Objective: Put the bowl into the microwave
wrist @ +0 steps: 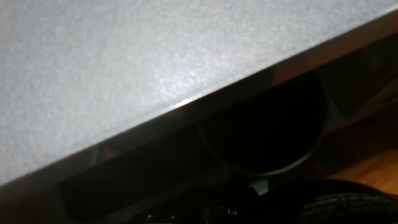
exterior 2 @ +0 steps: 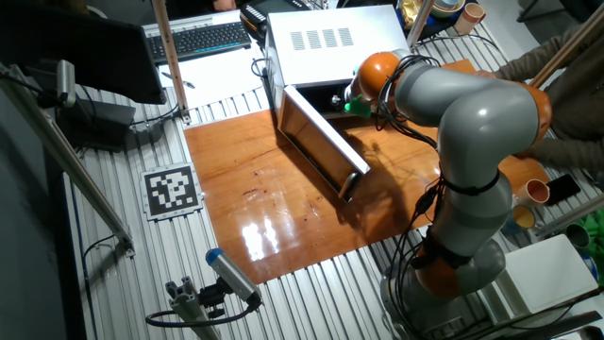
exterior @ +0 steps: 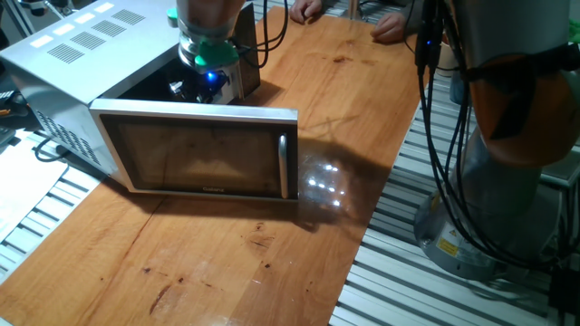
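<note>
gripper (exterior: pixel 201 83): inside microwave (exterior: pixel 82 54) cavity, grip state cannot tell | bowl: hidden | risk: arm striking open door (exterior: pixel 201 156)

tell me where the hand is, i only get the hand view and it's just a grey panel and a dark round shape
Observer: The gripper is at the open front of the microwave, reaching into the dark cavity.
Operator: is the door out of the way
Observer: Yes, the door is swung wide open, and its handle end stands well clear of the cavity.
Operator: can you see the bowl anywhere
Observer: No. Neither fixed view shows it on the table. The arm and the microwave body block the view into the gripper, so I cannot tell whether it holds anything.
</note>
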`<state>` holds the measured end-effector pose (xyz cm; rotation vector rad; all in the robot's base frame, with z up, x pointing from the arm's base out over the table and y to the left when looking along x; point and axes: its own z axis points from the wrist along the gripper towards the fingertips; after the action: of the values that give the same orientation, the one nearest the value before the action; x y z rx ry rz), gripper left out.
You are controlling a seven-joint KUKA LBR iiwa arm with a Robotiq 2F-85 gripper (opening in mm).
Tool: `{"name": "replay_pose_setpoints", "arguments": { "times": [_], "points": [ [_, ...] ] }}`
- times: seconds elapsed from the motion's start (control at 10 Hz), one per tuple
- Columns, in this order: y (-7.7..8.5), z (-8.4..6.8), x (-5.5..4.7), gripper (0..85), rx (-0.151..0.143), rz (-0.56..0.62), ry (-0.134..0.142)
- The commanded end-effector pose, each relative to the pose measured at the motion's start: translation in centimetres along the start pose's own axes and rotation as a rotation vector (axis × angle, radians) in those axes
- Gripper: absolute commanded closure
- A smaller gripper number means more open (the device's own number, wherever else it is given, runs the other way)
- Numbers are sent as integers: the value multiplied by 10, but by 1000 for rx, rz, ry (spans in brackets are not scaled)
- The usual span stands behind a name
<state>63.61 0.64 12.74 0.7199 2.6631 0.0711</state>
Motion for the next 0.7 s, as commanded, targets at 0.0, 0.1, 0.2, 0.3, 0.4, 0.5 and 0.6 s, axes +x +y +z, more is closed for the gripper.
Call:
{"name": "replay_pose_setpoints", "arguments": {
  "times": [0.0,0.1,0.2,0.3,0.4,0.5,0.6],
  "points": [
    [1,-1,0,850,0,-1,-1],
    [1,-1,-1,850,1,-1,0],
    [1,-1,-1,680,2,0,0],
    [1,-1,-1,680,4,3,-1],
    [1,-2,-2,680,1,8,0],
    [1,-2,-2,510,1,13,0],
    [1,-2,-2,510,1,14,0]
  ]
}}
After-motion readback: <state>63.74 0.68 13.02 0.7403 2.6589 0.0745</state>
